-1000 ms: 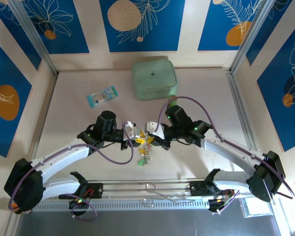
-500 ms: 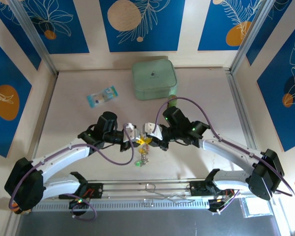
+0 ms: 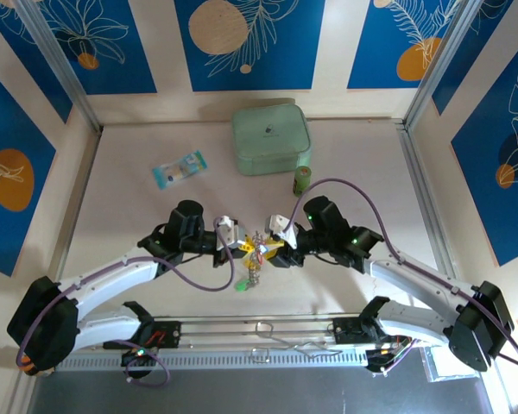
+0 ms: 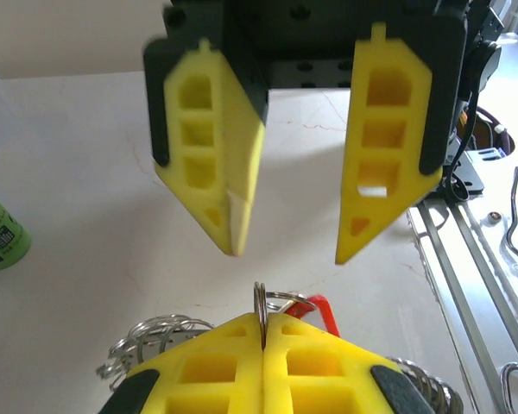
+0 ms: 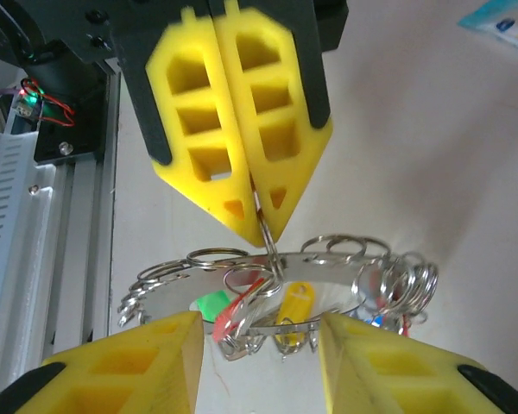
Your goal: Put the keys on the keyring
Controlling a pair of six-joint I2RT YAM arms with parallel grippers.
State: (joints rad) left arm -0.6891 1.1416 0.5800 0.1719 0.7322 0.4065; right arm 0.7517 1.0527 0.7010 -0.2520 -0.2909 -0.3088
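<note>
The keyring (image 5: pixel 328 278), a wide silvery ring edged with small split rings, hangs above the table between both grippers (image 3: pixel 255 263). My left gripper (image 4: pixel 263 321) is shut on one small split ring (image 4: pixel 261 302) at its edge; the right wrist view shows the same grip from the other side (image 5: pixel 263 226). Red (image 5: pixel 242 302), yellow (image 5: pixel 295 304) and green (image 5: pixel 211 304) keys dangle under the keyring, and a red key head (image 4: pixel 319 309) peeks out behind my left fingers. My right gripper (image 5: pixel 259 345) stands open facing the keyring, touching nothing, its fingers apart (image 4: pixel 285 254).
A mint-green square case (image 3: pixel 271 138) sits at the back. A green bottle (image 3: pixel 302 179) stands just behind my right arm. A blue-and-white packet (image 3: pixel 179 169) lies back left. A metal rail (image 3: pixel 259 332) runs along the near edge.
My right gripper has opened and drawn back to the right, off the keyring. The left gripper has closed on the small ring. The green bottle is now uncovered.
</note>
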